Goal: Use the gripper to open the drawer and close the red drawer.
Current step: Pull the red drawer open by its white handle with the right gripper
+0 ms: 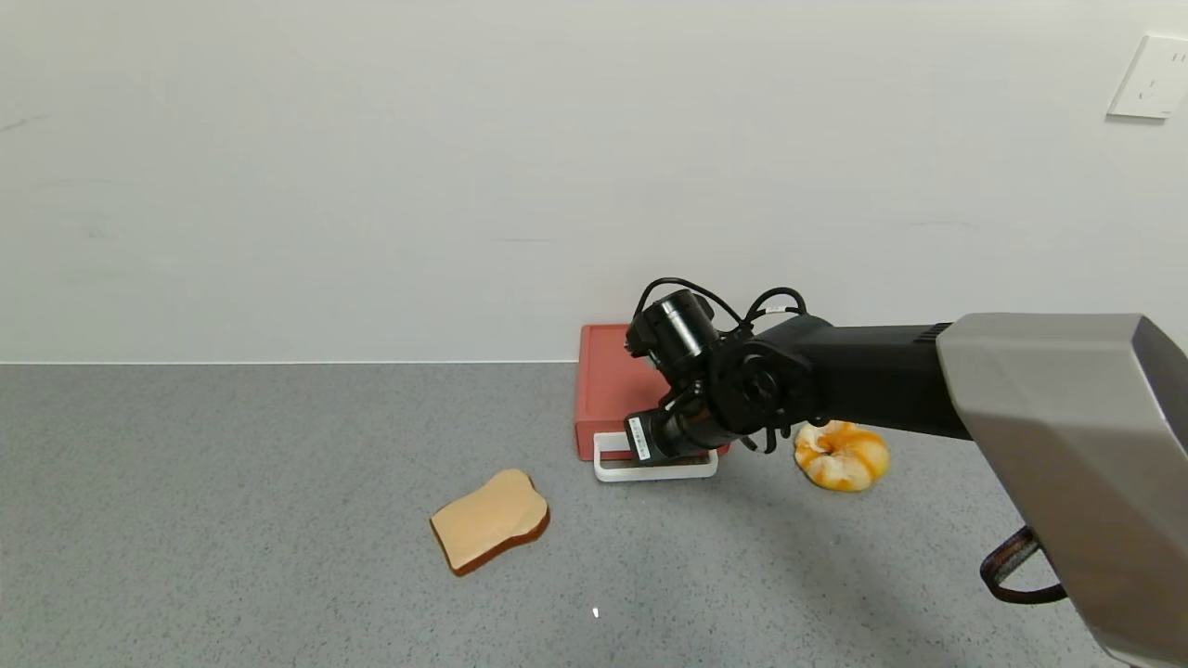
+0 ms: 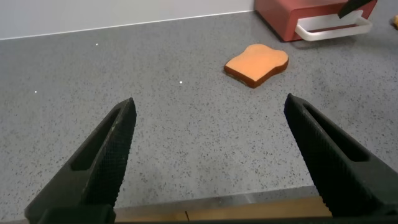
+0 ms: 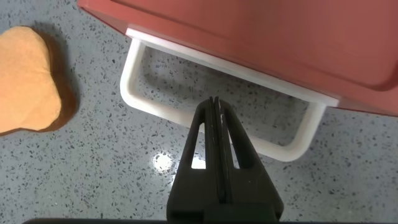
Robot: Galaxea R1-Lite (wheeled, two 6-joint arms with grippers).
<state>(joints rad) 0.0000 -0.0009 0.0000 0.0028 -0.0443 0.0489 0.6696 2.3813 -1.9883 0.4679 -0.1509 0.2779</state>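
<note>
The brick-red drawer stands against the back wall, its white loop handle pointing toward me. My right gripper is over the handle, reaching in from the right. In the right wrist view its fingers are pressed together with nothing between them, and the gripper crosses the handle's front bar, its tips inside the loop. The drawer's red front sits just beyond, with the tray looking pushed in. My left gripper is open and empty, raised well over the table's front edge.
A bread slice lies on the grey table left of and nearer than the drawer. An orange-and-white bun lies right of the drawer, under my right arm. A wall socket is at the upper right.
</note>
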